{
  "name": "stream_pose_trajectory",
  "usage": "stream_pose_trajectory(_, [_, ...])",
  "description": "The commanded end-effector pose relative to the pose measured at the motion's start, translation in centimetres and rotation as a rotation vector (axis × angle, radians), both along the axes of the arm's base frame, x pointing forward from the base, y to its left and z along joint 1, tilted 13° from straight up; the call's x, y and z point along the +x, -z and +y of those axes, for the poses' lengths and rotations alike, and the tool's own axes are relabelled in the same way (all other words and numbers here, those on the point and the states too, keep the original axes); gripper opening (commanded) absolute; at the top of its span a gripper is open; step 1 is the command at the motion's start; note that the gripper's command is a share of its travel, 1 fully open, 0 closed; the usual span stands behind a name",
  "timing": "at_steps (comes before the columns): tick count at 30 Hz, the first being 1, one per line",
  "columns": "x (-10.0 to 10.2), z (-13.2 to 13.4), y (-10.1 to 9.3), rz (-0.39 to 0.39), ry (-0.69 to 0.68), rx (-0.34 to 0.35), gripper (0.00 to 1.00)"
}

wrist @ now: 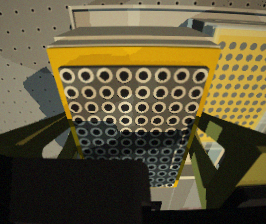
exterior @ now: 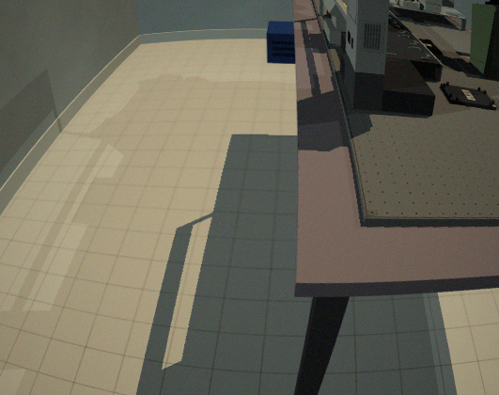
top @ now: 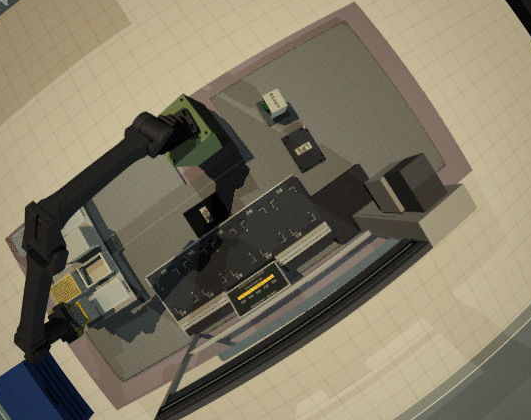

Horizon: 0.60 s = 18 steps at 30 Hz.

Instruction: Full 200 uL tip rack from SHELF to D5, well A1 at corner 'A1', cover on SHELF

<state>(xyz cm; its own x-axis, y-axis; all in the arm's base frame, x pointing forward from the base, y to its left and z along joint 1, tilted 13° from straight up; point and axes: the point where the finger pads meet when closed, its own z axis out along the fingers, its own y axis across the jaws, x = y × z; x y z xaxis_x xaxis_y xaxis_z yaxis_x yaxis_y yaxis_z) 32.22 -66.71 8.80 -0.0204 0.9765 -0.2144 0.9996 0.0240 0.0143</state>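
In the wrist view a yellow tip rack fills the middle. Pale rings on a grey field cover its whole top, and its clear cover is off. My gripper is shut on this rack, with one olive finger on each long side. In the top view the gripper and the rack are at the near end of the SHELF, at the far left of the table. A second yellow rack beside it shows bare plate with dark holes. The deck of the liquid handler carries no labware.
A white-topped rack and an open tan box stand on the SHELF close to the arm. The READY key box and a black nest are at the back. A grey block stands at the right.
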Motion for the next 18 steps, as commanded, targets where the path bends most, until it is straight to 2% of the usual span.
stream_pose_trajectory(1, [1.8, -0.7, -7.6, -0.053, -0.008, -0.099, 0.0])
stream_pose_trajectory(18, [1.5, -0.1, -10.0, -0.053, -0.006, -0.1, 0.0])
